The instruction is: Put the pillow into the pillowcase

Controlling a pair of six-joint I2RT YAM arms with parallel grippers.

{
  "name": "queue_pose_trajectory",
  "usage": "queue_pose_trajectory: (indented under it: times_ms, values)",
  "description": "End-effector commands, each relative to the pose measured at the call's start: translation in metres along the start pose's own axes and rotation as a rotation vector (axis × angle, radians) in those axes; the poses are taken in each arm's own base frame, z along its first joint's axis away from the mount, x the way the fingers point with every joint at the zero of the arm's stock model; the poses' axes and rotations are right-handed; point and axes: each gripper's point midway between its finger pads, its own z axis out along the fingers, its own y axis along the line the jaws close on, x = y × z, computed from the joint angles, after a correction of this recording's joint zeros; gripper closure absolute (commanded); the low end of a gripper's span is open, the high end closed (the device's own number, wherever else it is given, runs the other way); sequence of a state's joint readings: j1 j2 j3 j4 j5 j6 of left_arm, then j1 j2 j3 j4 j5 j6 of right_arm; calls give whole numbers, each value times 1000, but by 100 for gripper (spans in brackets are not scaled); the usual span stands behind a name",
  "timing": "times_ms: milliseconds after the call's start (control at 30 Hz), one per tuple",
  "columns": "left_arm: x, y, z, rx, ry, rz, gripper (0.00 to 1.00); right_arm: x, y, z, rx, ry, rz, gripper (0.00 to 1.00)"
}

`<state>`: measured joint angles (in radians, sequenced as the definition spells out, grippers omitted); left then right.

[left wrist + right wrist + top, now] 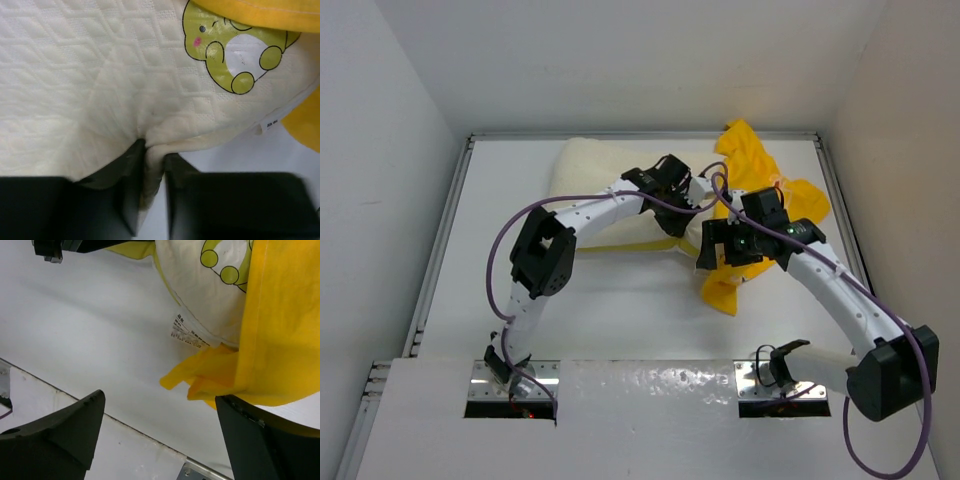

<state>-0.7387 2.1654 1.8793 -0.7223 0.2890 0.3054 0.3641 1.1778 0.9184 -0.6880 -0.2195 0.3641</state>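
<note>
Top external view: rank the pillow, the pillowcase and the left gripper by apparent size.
1-2. The pillow and the pillowcase: too close to rank, since each is partly hidden and the pillowcase is crumpled.
3. The left gripper: clearly the smallest.

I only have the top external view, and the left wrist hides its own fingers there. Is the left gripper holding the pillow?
Observer: Yes. The left wrist view shows the left gripper shut on a pinched fold at the near edge of the pillow.
Operator: And the right gripper?
Observer: Open. In the right wrist view the right gripper has its fingers wide apart with nothing between them. The pillowcase hangs next to one finger.
Operator: Any label on the pillow?
Observer: Yes, a small white tag on the pillow's edge, right by the yellow fabric.
</note>
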Motion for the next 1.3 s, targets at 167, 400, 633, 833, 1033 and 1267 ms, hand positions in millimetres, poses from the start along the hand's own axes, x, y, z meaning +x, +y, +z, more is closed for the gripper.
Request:
queue_pose_trajectory:
  times_ms: [167, 400, 633, 833, 1033, 1267]
  values:
    - [-49, -21, -44, 88, -158, 72, 48, -58, -5, -52, 110, -147, -48, 24]
    - [-72, 6, -100, 48, -236, 130, 13, -104, -41, -45, 189, -248, 141, 33]
    - [-49, 119, -152, -281, -249, 39, 22, -159, -104, -11, 415, -304, 245, 8]
    - [19, 234, -196, -441, -238, -279, 13, -193, -133, 35, 469, -312, 284, 9]
    - [106, 288, -176, -552, -60, -347, 14, -205, -152, 91, 478, -218, 254, 11]
    - [156, 286, -123, -469, 26, -374, 13, -194, -138, 147, 381, -139, 235, 21]
